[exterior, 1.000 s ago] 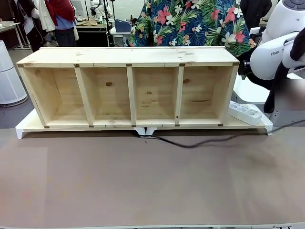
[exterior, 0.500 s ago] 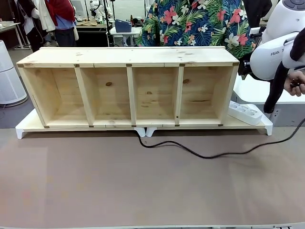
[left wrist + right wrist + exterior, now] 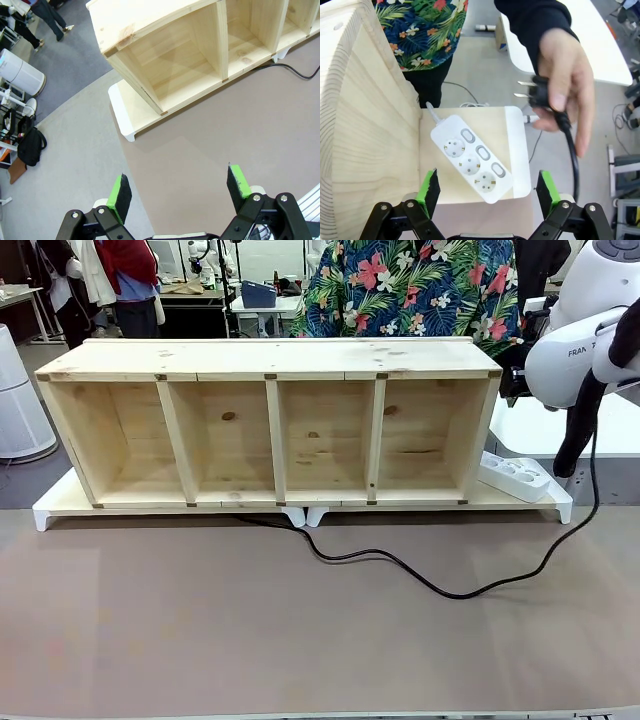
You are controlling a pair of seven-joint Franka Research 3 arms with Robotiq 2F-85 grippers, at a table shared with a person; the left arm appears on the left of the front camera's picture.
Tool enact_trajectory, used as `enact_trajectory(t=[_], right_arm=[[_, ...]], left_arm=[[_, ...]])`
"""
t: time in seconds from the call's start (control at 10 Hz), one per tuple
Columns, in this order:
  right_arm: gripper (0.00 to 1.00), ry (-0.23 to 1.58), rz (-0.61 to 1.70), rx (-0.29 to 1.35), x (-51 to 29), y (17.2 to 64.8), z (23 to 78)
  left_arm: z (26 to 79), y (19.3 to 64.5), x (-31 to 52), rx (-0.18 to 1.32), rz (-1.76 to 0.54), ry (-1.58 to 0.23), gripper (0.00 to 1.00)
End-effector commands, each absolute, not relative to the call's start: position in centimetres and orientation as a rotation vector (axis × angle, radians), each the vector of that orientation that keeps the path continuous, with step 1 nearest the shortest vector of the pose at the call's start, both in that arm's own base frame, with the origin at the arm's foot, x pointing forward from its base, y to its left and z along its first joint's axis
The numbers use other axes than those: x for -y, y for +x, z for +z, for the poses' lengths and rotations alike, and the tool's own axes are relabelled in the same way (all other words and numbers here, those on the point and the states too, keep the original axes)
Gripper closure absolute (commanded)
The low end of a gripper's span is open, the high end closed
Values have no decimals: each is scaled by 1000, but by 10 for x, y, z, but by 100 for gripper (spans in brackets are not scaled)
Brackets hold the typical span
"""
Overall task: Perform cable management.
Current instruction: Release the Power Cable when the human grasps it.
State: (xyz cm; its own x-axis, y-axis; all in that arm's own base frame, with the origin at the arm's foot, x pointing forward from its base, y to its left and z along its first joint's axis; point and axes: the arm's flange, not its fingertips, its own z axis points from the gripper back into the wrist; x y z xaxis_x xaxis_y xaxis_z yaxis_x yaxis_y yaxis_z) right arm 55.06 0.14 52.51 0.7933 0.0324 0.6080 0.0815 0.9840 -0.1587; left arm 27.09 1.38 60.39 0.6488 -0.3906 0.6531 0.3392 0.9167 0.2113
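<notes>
Both grippers, left [image 3: 179, 194] and right [image 3: 485, 193], gape wide and empty; beyond the right jaws, a hand [image 3: 561, 82] grips the cable [image 3: 571, 148] above the power strip [image 3: 472, 158].

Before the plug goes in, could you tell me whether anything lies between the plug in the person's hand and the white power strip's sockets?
Nothing visible does. The small black plug sits in the person's hand, held clear above the white three-socket power strip, whose sockets are all empty. The open right gripper frames the strip from below.
</notes>
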Motion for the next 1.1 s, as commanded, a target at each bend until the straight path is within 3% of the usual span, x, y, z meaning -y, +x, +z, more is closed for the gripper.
enact_trajectory(t=[0.0, 1.0], right_arm=[[0, -182, -29, 647, -1, 550, 525], [0, -182, -29, 647, -1, 550, 525]], left_arm=[[604, 271, -13, 763, -404, 66, 0], [604, 271, -13, 763, -404, 66, 0]])
